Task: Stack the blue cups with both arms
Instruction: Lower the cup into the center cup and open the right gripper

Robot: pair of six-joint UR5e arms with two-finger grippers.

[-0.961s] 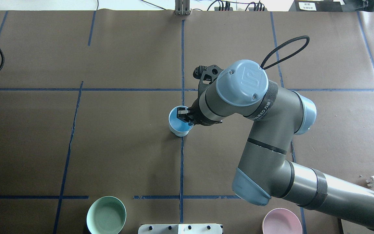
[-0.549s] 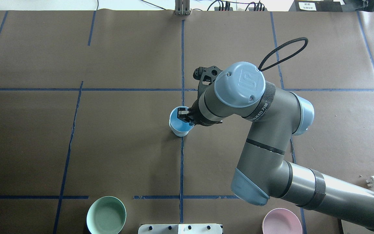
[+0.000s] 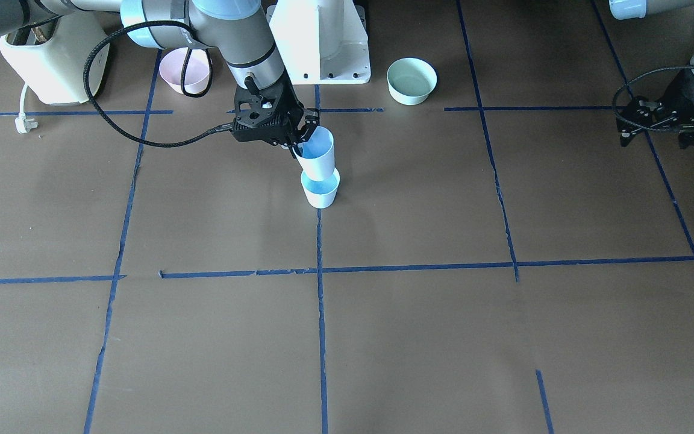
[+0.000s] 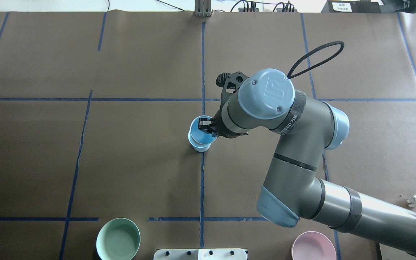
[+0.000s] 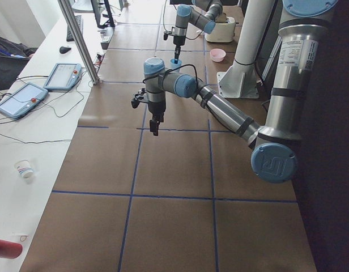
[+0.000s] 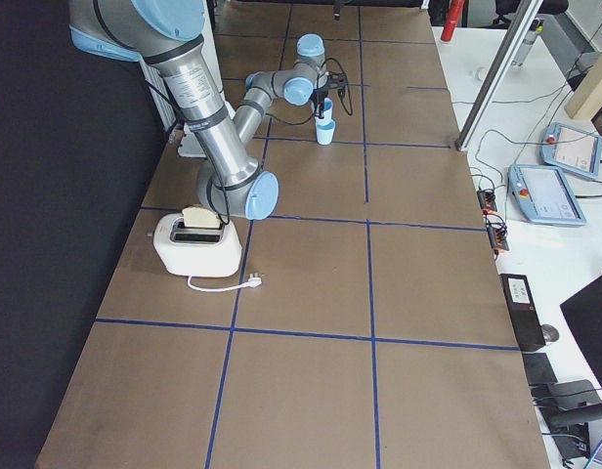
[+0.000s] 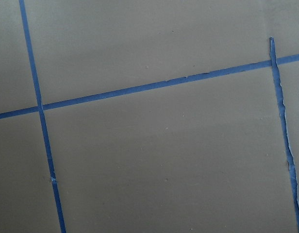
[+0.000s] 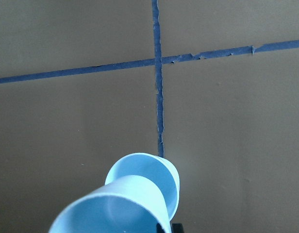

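Note:
My right gripper (image 3: 300, 143) is shut on the rim of one blue cup (image 3: 317, 155) and holds it tilted, its base just at the mouth of the second blue cup (image 3: 320, 191), which stands upright on the centre tape line. From overhead the held cup (image 4: 203, 130) sits slightly beyond the standing cup (image 4: 198, 145), with the right gripper (image 4: 206, 125) on its rim. In the right wrist view the held cup (image 8: 115, 208) fills the bottom and the other cup (image 8: 140, 167) lies just past it. My left gripper (image 3: 654, 120) hovers far off to the side, and it is open.
A mint-green bowl (image 3: 411, 80) and a pink bowl (image 3: 184, 69) stand near the white pedestal (image 3: 320, 36) at the robot's side. A cream toaster (image 3: 52, 54) with a plug and cord sits beyond the pink bowl. Blue tape lines cross the brown table.
The held cup has shifted slightly toward the far side, so the standing cup's rim now shows beneath it. The left gripper moved a little further left.

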